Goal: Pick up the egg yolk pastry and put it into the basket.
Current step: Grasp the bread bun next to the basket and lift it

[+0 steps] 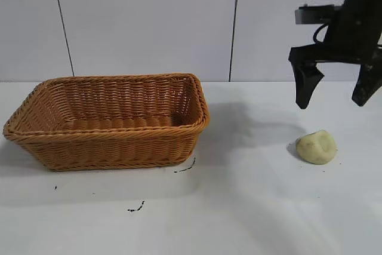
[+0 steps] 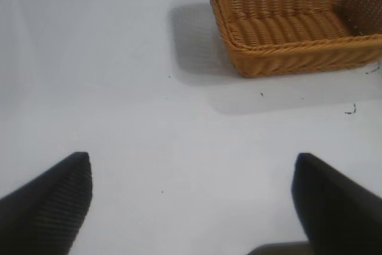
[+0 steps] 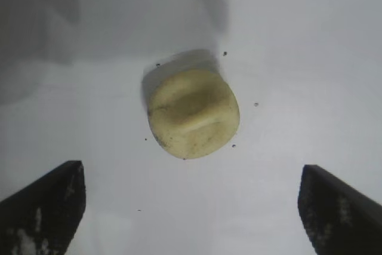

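Note:
The egg yolk pastry [image 1: 317, 146], a small pale yellow lump with a dented top, lies on the white table at the right. It also shows in the right wrist view [image 3: 193, 113]. My right gripper [image 1: 334, 101] hangs above it, open and empty, its fingers spread wider than the pastry; in its own view [image 3: 191, 198] the pastry lies just ahead of the gap. The orange-brown wicker basket [image 1: 36, 129] stands empty at the left. My left gripper [image 2: 192, 189] is open and empty over bare table, with the basket [image 2: 286, 61] farther off; it is outside the exterior view.
A few small dark specks [image 1: 136, 209] mark the table in front of the basket. A white panelled wall [image 1: 149, 22] runs behind the table.

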### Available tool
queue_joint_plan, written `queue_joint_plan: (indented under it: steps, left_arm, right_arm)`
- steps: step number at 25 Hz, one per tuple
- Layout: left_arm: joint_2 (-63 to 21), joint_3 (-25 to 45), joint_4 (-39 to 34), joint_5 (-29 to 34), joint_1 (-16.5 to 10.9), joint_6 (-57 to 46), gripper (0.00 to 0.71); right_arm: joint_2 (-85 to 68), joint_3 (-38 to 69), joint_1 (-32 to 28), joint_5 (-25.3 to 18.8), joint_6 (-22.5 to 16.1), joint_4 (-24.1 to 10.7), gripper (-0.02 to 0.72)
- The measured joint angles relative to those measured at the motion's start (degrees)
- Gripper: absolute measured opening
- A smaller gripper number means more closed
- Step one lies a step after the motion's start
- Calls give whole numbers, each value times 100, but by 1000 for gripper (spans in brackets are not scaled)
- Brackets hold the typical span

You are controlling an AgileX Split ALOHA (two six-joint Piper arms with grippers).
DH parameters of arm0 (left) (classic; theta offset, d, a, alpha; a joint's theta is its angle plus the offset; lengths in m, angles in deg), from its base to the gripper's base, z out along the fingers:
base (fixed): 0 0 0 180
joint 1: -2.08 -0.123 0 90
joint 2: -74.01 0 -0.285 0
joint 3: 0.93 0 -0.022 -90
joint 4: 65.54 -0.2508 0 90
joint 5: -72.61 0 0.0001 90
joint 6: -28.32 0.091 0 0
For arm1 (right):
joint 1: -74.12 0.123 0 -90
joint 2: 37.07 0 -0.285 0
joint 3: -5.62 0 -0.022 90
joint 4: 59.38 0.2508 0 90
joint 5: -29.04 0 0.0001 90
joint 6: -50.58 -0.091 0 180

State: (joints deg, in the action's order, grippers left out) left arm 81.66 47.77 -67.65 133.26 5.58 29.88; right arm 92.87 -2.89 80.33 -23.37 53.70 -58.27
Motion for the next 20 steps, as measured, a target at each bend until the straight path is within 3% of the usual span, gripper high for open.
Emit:
queue_joint_plan:
  steps: [10, 12, 17, 20]
  left_arm:
    - [0, 0, 0, 0, 0, 0, 693]
    - [0, 0, 0, 0, 0, 0, 693]
    - [0, 0, 0, 0, 0, 0, 693]
    - [0, 0, 0, 0, 0, 0, 693]
  right_arm:
    - [455, 0, 0, 231, 0, 10, 685]
    - [455, 0, 0, 252, 0, 10, 617]
    - [455, 0, 0, 224, 0, 5, 279]
    - [440, -78, 0, 9, 0, 5, 201]
